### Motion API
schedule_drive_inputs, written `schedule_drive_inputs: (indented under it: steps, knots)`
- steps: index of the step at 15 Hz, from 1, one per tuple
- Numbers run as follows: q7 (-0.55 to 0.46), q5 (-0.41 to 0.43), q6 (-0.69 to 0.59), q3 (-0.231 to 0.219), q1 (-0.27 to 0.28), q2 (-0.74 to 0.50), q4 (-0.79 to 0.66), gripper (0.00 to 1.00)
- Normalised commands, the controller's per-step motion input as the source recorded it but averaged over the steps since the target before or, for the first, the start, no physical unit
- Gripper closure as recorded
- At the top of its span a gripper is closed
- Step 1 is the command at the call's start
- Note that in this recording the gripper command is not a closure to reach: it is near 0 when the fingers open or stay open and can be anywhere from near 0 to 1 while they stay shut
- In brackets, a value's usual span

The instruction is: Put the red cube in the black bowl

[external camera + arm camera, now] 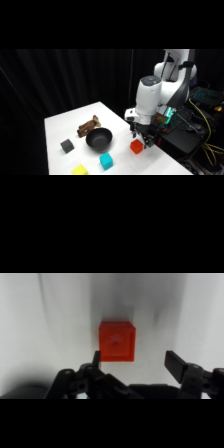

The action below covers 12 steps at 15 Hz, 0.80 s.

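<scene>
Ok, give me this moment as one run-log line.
phase: pre-grasp | gripper: open, above red cube | cube: on table | black bowl: empty

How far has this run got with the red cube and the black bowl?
Done: the gripper hangs just above the red cube, open, a finger showing to either side in the wrist view. In hand: nothing, since the cube sits on the white table ungrasped. Left: closing on it, lifting, carrying it to the empty black bowl and releasing.
</scene>
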Motion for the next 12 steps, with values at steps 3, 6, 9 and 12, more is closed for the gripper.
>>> schedule_drive_inputs:
  steps: [3, 6, 9, 12]
  knots:
    - [0.11, -0.151, 0.27, -0.191, 0.137, 0.16, 0.02, 0.0]
    - [0.03, -0.036, 0.28, -0.165, 0.124, 0.14, 0.0, 0.0]
    - [-0.01, 0.008, 0.31, -0.169, 0.139, 0.17, 0.01, 0.0]
    - [-0.12, 0.12, 0.26, -0.115, 0.107, 0.19, 0.05, 0.0]
